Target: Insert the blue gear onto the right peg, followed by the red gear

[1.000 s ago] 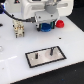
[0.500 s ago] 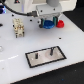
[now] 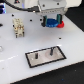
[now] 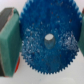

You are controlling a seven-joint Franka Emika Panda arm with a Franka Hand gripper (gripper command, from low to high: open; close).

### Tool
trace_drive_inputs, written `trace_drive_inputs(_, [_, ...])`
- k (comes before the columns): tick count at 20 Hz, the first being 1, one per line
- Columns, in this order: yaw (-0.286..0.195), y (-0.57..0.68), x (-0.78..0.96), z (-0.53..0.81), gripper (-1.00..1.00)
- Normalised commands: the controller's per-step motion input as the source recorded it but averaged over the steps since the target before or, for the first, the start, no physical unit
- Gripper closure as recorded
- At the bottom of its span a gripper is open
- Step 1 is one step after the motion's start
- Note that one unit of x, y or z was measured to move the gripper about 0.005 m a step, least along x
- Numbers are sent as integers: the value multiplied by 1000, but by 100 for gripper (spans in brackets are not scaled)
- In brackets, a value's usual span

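The main risk, as I judge it, is misalignment: the blue gear has only a small centre hole, and the right peg is thin, so a slight offset would seat the gear on the grey plate or jam it on the pin. The pincer hangs above the white table, well apart from the plate, clamped on the blue gear's rim; the red gear sits just beside it.
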Motion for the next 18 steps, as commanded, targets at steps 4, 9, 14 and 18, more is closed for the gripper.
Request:
trace_drive_inputs(4, [0,-101,825,461,100])
trace_drive_inputs(9, [0,-163,849,370,100])
trace_drive_inputs(14, [0,-163,853,259,100])
trace_drive_inputs(18, [0,-192,828,180,100])
